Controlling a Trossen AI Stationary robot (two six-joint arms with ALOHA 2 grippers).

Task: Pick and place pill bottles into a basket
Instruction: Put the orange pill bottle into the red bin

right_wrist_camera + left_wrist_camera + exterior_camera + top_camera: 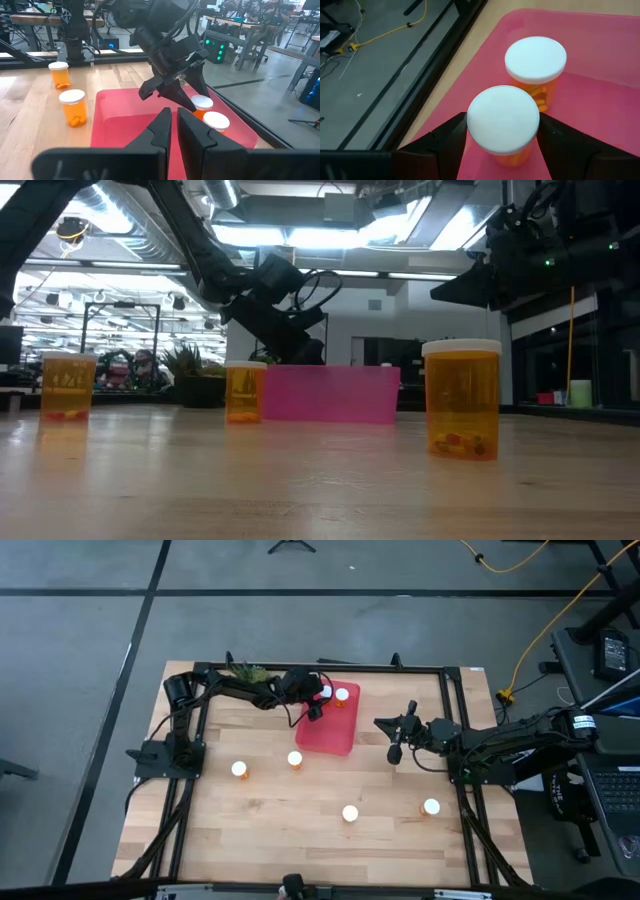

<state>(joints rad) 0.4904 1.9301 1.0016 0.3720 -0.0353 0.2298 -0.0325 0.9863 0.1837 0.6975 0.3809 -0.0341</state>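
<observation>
The red tray (330,730) lies at the table's far middle. Two orange pill bottles with white caps stand in its far end: one (535,59) stands free on its base, the other (503,125) sits between the fingers of my left gripper (315,708). Several more bottles stand on the wood: (239,769), (295,758), (350,812), (431,807). My right gripper (393,748) hovers shut and empty to the right of the tray, pointing at it. My left gripper has the bottle's white cap (475,125) between its two fingers (451,142), one on each side of the rim. The fingers come from above at a slant. The bottle stands upright in the tray; whether its base rests on the tray floor I cannot tell.
A small green plant (250,672) stands at the far edge, left of the tray. A black frame (455,700) runs around the table top. In the low view the nearest bottle (461,398) stands to the right of the tray.
</observation>
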